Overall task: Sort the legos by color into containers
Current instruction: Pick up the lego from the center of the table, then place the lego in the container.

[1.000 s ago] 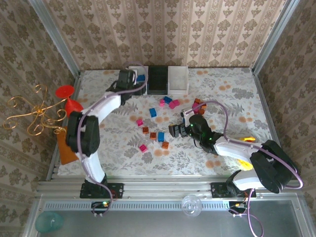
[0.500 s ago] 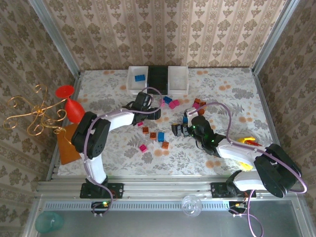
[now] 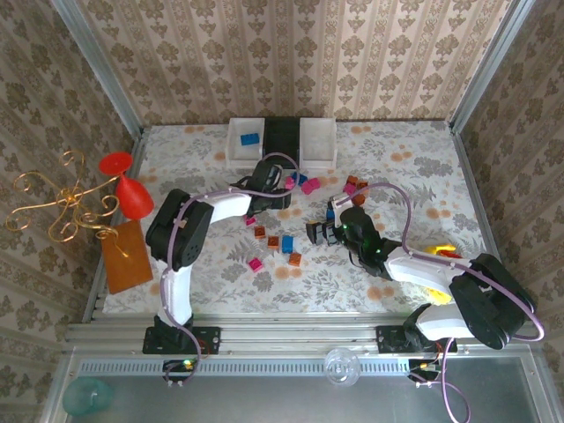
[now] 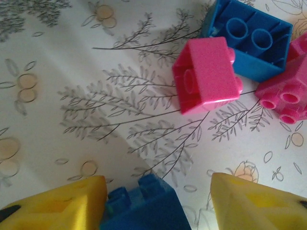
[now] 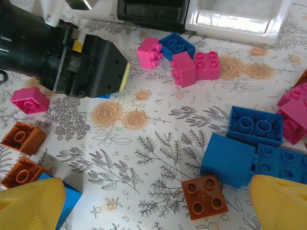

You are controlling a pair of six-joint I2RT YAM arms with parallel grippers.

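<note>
The left hand (image 4: 156,184) stands part open, low on the worktop (image 4: 72,72), astride a blue brick (image 4: 144,206). One yellow finger (image 4: 62,203) touches it and the other stands just clear, so we see no closed grip. Just ahead lie a pink brick (image 4: 206,74), a second blue brick (image 4: 249,40) and another pink one at the picture's edge.

The right hand (image 3: 320,232) is spread wide and holds nothing. It hovers low over the legos (image 3: 273,240) strewn across the middle of the worktop, with an orange brick (image 5: 204,194) lying between its fingers.

Three bins sit in a row at the far edge: a white bin (image 3: 236,148) with a lone blue piece (image 3: 249,138) inside, a black bin (image 3: 284,141) and a second white bin (image 3: 318,141).

Metal rails (image 3: 291,333) and wallpapered walls hem the worktop in. We find open room at the far right and along the near edge, while both arms crowd the centre.

At the left edge stand an orange block (image 3: 123,256), a red object (image 3: 132,196) and a gilt wire ornament (image 3: 57,207). A yellow object (image 3: 441,250) lies by the right arm.
</note>
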